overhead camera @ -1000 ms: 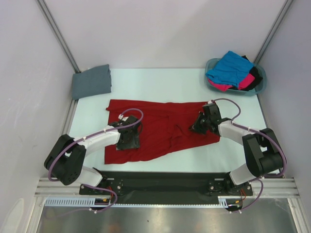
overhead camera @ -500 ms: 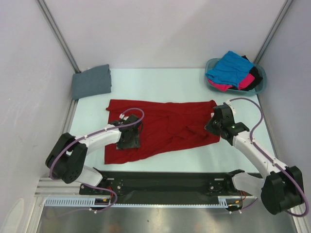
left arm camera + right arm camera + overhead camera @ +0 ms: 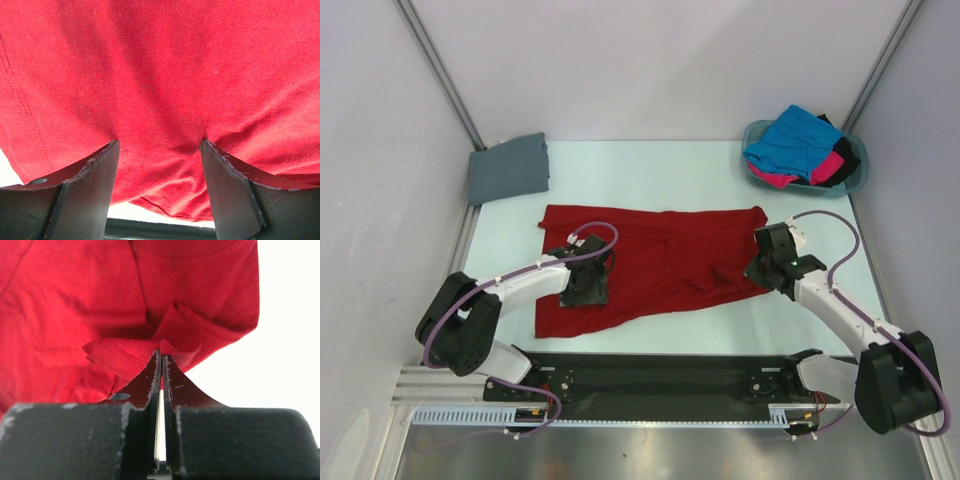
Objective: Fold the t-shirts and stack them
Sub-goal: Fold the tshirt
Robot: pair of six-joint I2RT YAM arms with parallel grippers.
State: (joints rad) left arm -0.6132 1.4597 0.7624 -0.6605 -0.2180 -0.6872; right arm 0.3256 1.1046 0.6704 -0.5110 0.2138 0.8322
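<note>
A deep red t-shirt (image 3: 660, 260) lies spread across the middle of the table. My left gripper (image 3: 585, 285) rests on its lower left part, open. In the left wrist view the left gripper (image 3: 159, 142) has both fingers pressed down on the red cloth (image 3: 160, 65), which bulges slightly between them. My right gripper (image 3: 755, 272) is at the shirt's lower right corner. In the right wrist view the right gripper (image 3: 161, 353) is shut on a fold of the red hem (image 3: 125, 352), lifted a little off the table. A slate grey t-shirt (image 3: 508, 168) lies folded at the back left.
A teal basket (image 3: 860, 178) stands at the back right with a bright blue shirt (image 3: 790, 140), a hot pink one (image 3: 825, 168) and a black one (image 3: 844, 160) heaped in it. White walls and metal posts close in the table.
My right arm has swung out to the right with the shirt's edge in its grip, drawing the right side of the red shirt flatter. The left gripper has stayed put.
</note>
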